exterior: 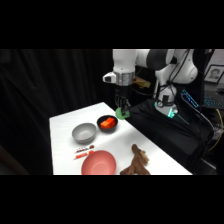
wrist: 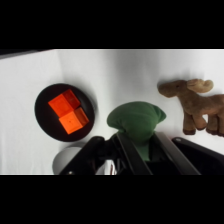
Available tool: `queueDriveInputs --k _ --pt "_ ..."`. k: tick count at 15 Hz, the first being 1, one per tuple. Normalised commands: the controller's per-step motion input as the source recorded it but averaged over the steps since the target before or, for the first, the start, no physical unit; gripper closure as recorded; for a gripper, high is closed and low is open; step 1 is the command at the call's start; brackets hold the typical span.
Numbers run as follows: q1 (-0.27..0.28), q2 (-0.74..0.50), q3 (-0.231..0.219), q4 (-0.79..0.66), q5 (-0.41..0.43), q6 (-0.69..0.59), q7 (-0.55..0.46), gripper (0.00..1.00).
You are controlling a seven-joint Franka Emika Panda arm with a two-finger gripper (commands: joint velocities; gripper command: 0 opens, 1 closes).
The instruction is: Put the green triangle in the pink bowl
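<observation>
My gripper [exterior: 122, 110] hangs above the far part of the white table, shut on the green triangle [exterior: 123, 114], which is off the surface. In the wrist view the green triangle [wrist: 136, 120] sits between my gripper's [wrist: 141, 139] two black fingers, its rounded top sticking out past them. The pink bowl [exterior: 99, 163] stands at the table's near edge, well away from the gripper, and is out of the wrist view.
A black bowl [exterior: 107, 123] [wrist: 64, 112] holding orange blocks lies just beside the gripper. A grey bowl [exterior: 84, 132] stands to its left. A brown lumpy animal figure [exterior: 136, 160] [wrist: 197, 102] lies right of the pink bowl. Small red and dark pieces [exterior: 83, 151] lie between the bowls.
</observation>
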Motion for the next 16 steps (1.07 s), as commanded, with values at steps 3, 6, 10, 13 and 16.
queueDriveInputs --k 3,6,10,13,16 --pt "-0.031 0.23 0.125 0.44 0.088 -0.23 -0.03 0.93" --pt "-0.017 0.32 0.089 0.54 0.061 -0.26 -0.01 0.93" --pt "0.004 0.41 0.046 0.65 0.035 -0.29 0.0 0.93" --pt "0.038 0.43 0.017 0.66 0.021 -0.28 0.0 0.93" --pt "0.065 0.4 0.005 0.62 0.032 -0.28 -0.01 0.93"
